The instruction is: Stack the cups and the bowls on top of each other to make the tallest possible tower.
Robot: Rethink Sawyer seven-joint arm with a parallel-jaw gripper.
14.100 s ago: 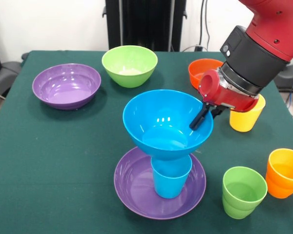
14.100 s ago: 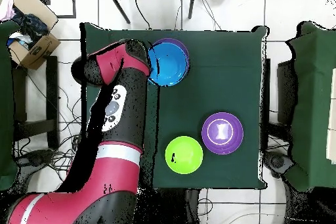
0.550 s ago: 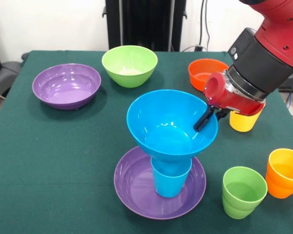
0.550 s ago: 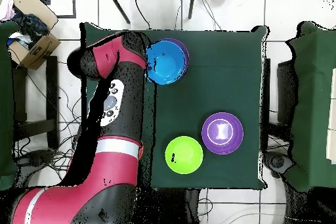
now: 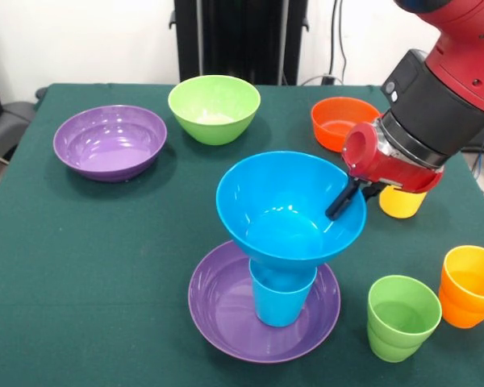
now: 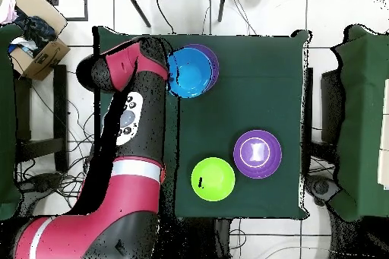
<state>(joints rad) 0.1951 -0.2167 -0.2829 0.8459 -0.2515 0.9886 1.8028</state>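
Your pincer (image 5: 344, 200) was clamped on the right rim of the blue bowl (image 5: 286, 211). That bowl was held mouth-up, tipped slightly, above the upright blue cup (image 5: 281, 300) inside the near purple bowl (image 5: 226, 310). No writing was readable.

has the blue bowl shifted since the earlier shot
Yes. In the front view the blue bowl has moved right over the blue cup, its rim now overhanging the purple bowl more on the right.

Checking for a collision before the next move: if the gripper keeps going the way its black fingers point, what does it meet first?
Most likely the blue bowl: the gripper slants down inside its rim, so its inner wall comes first, though depth is unclear.
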